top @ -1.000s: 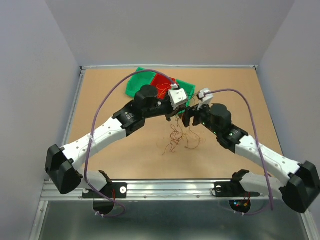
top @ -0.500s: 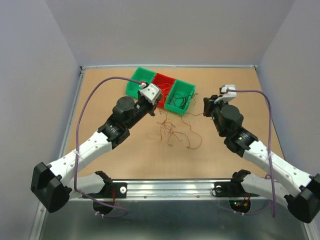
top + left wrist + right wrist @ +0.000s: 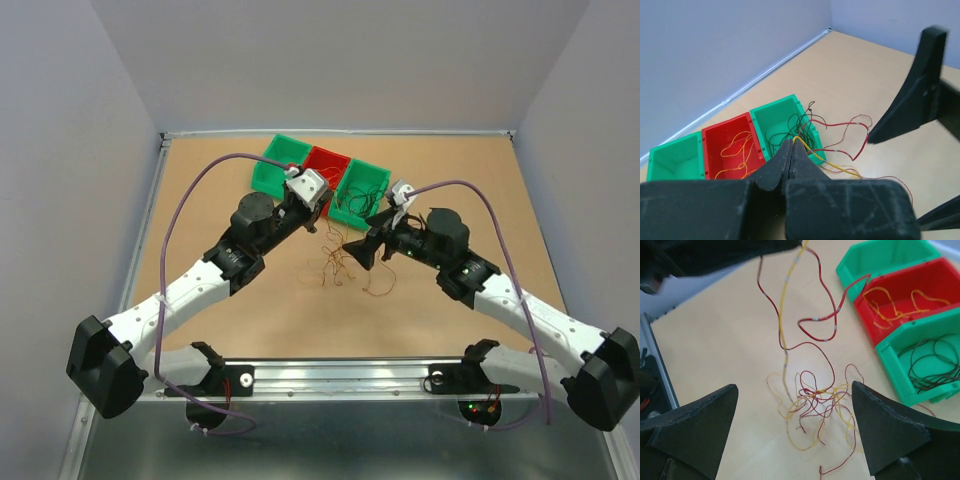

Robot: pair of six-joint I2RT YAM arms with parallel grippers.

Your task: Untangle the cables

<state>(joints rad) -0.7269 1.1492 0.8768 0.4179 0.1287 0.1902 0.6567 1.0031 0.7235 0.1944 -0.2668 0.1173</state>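
Just on the near side of the red bin (image 3: 326, 166), the cables (image 3: 343, 266) lie as a loose, wiry clump of dark red and orange-yellow strands on the table (image 3: 210, 190). The clump is clear of the bin's wall.

The left gripper (image 3: 791, 149) hangs above the table, closer to the red bin than the clump is. Its jaws are pressed fully together. An orange-yellow strand comes out from between the closed tips. A dark red strand rises to the same spot, but I cannot tell whether it is pinched as well. In the right wrist view both strands run down from those tips to the clump. The yellow one drops almost straight, and the red one swings out in wide loops.

The right gripper (image 3: 794, 390) is farther from the red bin, toward the right arm's side, and high over the clump. Its fingers (image 3: 695, 425) are spread wide with nothing between them. The tangle lies on the table under the gap, and no strand touches either finger.

The red bin itself holds a few orange-yellow strands. The right green bin (image 3: 362, 186) stands against it and holds thin black strands. The left green bin (image 3: 275, 165) stands against its other side, so the three form one row.
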